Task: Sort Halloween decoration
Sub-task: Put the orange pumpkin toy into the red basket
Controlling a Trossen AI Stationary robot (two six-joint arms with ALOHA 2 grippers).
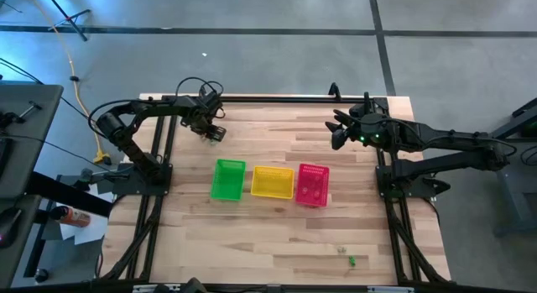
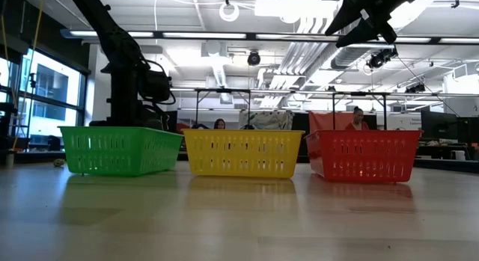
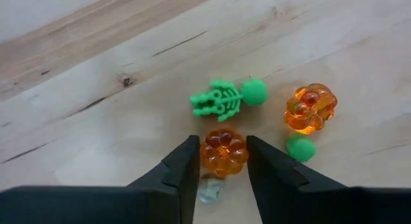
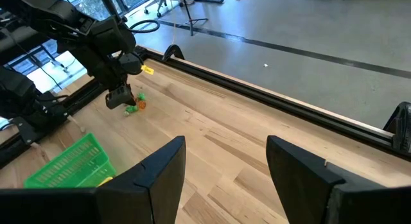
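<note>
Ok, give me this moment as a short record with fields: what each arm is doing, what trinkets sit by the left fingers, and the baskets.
left gripper: low over the table's far left, fingers either side of an orange pumpkin, contact unclear
nearby trinkets: green skeleton, second orange pumpkin, small green ball, pale piece
right gripper: raised at far right, open, empty
baskets: green basket, yellow basket, pink basket in a row at mid-table
stray item: green trinket near the front edge

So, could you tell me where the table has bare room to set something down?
Bare wood lies between the left gripper and right gripper, and in front of the green basket, apart from small trinkets. It is crowded around the orange pumpkin between the left fingers.
</note>
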